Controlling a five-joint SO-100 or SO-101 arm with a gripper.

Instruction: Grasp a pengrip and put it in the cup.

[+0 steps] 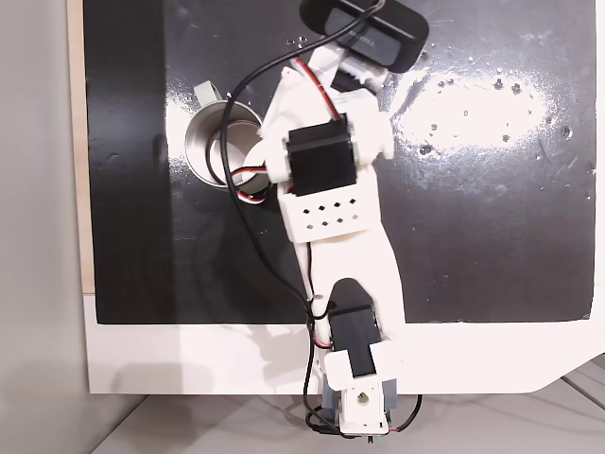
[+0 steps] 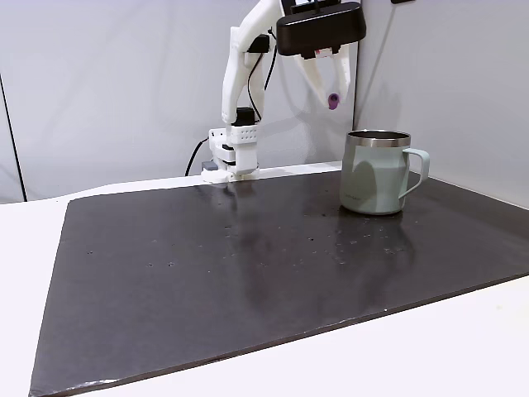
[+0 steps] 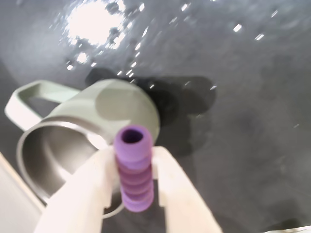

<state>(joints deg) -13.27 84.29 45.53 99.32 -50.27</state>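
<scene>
- Purple and ribbed, the pengrip (image 3: 133, 170) sits clamped upright between the two white fingers (image 3: 85, 194) of the gripper (image 2: 331, 98), its hollow top end open to the wrist view.
- In a fixed view the gripper hangs high above the dark mat (image 2: 248, 273), to the left of the cup (image 2: 376, 174) and above its rim, not yet over the opening.
- Risk, as I judge it: letting go here would drop the pengrip outside the cup, onto the mat beside its wall.
- Soft, rubbery-looking ribs may cling to one finger on release, so the pengrip could tip sideways and strike the rim.
- Being a light cylinder, it would likely bounce or roll on the glossy mat.
- The cup is a round, pale grey-green mug with a matte outside, a shiny metal inside (image 3: 53, 150) and a small loop handle (image 1: 205, 92).
- A black oblong camera (image 2: 321, 29) rides above the gripper.
</scene>
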